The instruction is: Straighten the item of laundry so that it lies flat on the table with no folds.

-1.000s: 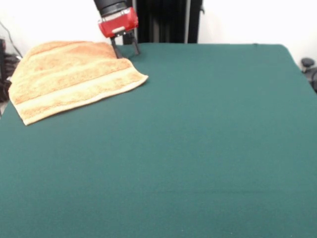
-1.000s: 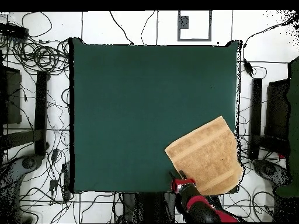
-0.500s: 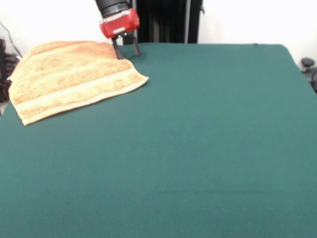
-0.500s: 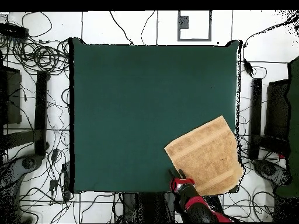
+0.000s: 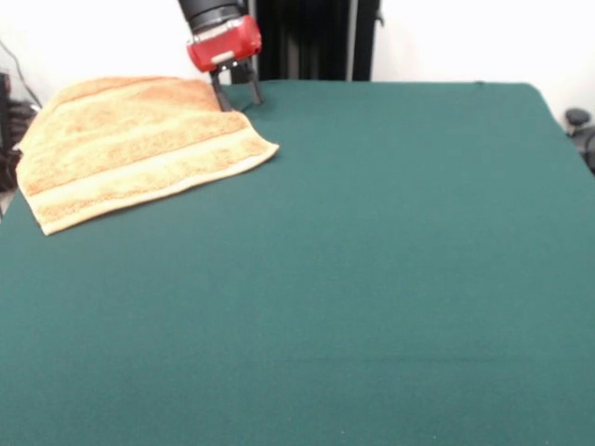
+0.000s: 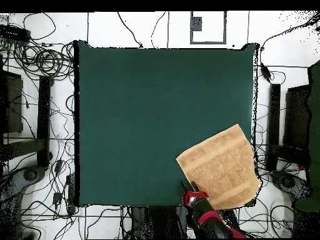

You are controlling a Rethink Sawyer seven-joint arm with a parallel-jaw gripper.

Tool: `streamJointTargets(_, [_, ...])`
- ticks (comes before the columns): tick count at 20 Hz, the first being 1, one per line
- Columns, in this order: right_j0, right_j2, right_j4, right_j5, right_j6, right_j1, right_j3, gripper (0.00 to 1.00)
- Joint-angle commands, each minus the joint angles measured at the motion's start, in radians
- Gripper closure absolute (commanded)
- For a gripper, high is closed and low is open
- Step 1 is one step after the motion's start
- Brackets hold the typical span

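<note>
White wall point(image 5: 93, 37) behind, plain, evenly lit. Dark vertical column point(image 5: 316, 39) with a pale strip stands against it. White floor point(image 6: 144, 28) all round, marked with thin dark lines. Black cables point(image 6: 44, 59) tangled and coiled over the floor on one side, more strung along the other sides. Dark long stands point(image 6: 44, 119) point(image 6: 274, 125) lie on either side. A grey square marker point(image 6: 197, 24) sits inside a lined box. Dark round object point(image 5: 578, 119) at the edge.
</note>
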Motion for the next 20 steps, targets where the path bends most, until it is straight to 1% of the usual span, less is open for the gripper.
streamJointTargets(1, [0.082,0.203,0.186,0.251,0.202,0.306,-0.356,0.00])
streamJointTargets(6, [0.069,0.213,0.174,0.252,0.182,0.331,-0.368,0.00])
streamJointTargets(10, [0.050,0.230,0.204,0.322,0.152,0.353,-0.379,0.00])
streamJointTargets(12, [0.047,0.233,0.210,0.329,0.144,0.358,-0.383,0.00])
streamJointTargets(14, [0.097,0.199,0.233,0.285,0.173,0.305,-0.366,0.00])
streamJointTargets(15, [0.149,0.165,0.261,0.271,0.189,0.246,-0.350,0.00])
streamJointTargets(16, [0.166,0.154,0.272,0.268,0.194,0.221,-0.340,0.00])
streamJointTargets(20, [0.223,0.127,0.339,0.316,0.194,0.085,-0.273,0.00])
